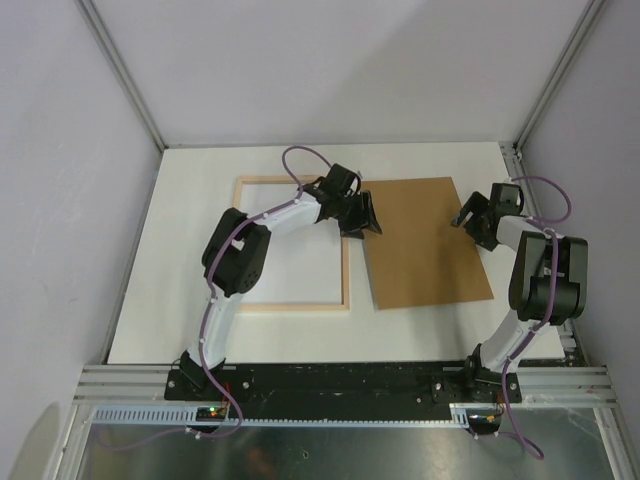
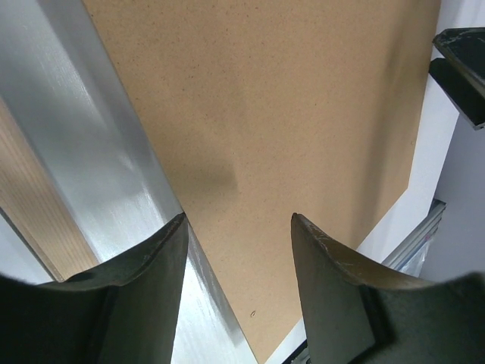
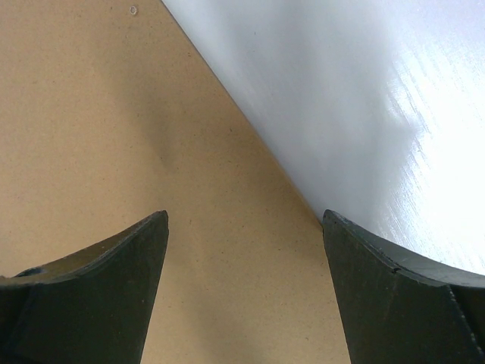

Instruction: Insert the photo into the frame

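Note:
The frame lies flat left of centre, pale wood side up, and its inside shows plain white. A strip of its wood shows in the left wrist view. The photo is the plain brown board. My left gripper hovers open over the left edge of this board, just right of the frame. Nothing sits between the jaws of the left gripper. My right gripper stands open over the board's right edge. In its own wrist view the right gripper straddles that edge, empty.
The brown board lies on the white table, tilted slightly and close to the frame's right rail. Grey walls and metal posts close in the back and sides. A metal rail runs along the near edge.

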